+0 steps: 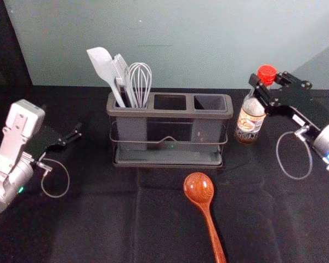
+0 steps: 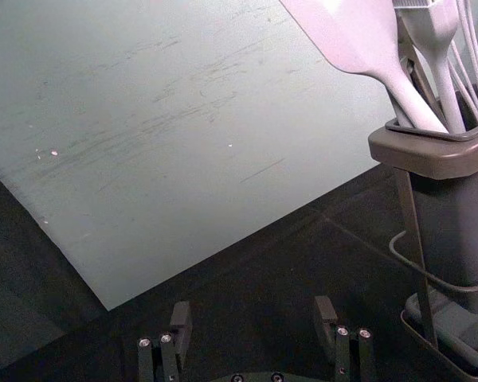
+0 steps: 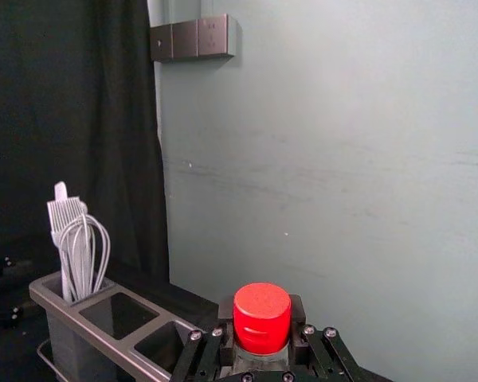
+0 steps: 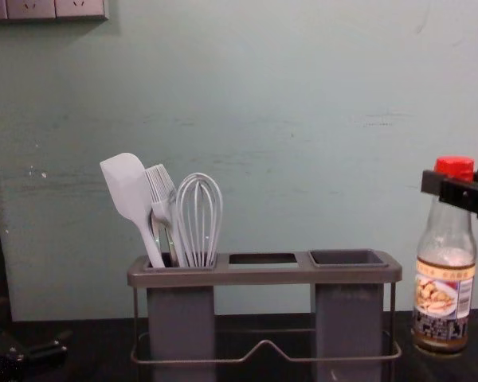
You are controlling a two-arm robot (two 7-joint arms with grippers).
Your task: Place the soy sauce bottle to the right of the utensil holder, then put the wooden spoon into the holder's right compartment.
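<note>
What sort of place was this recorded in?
Probably a robot test bench dressed with kitchen things: a black-clothed table against a scuffed wall, holding a utensil holder and soy sauce bottle.

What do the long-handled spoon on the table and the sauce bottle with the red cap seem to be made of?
The reddish-brown round-bowled spoon looks like varnished wood: grain streaks show under glossy highlights. The tall clear bottle seems to be smooth glass, or possibly clear plastic; its red cap looks like plastic.

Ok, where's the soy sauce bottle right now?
In the head view, the soy sauce bottle is upright just right of the utensil holder, its neck gripped by the right end effector.
</note>
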